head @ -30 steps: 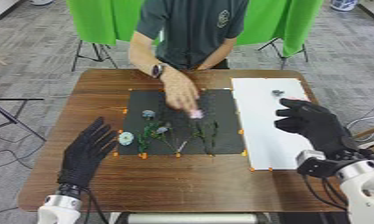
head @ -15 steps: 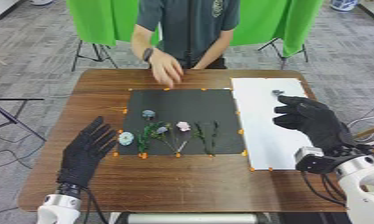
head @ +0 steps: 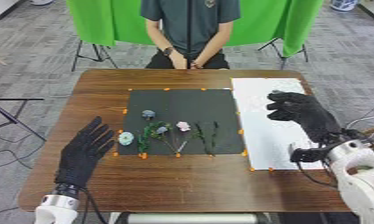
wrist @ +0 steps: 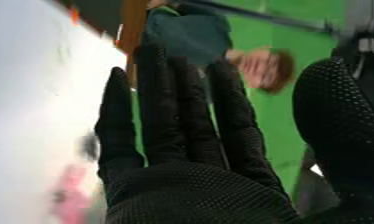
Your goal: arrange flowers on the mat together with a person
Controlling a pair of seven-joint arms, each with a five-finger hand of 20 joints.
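The right hand (head: 301,107) is above the white mat (head: 270,147), fingers extended, thumb apart, grasping nothing. In the right wrist view, 1 blurred pink flower (wrist: 70,195) lies on the white mat, on the side of the right hand (wrist: 188,192) away from its thumb. The left hand (head: 79,152), open and empty, is near 1 pale blue flower (head: 126,138) on the black mat (head: 188,102); 1 light pink flower (head: 183,126) lies farther from it, between both hands.

"Counts?"
"I log one table (head: 166,185), one black mat (head: 183,102), one white mat (head: 265,135)."
"Contents?"
"Black: one pink bloom (head: 183,126), three bluish blooms (head: 148,114). White: one pink item (wrist: 70,195), one grey item (wrist: 89,146) (my wrist feed blurs both)."
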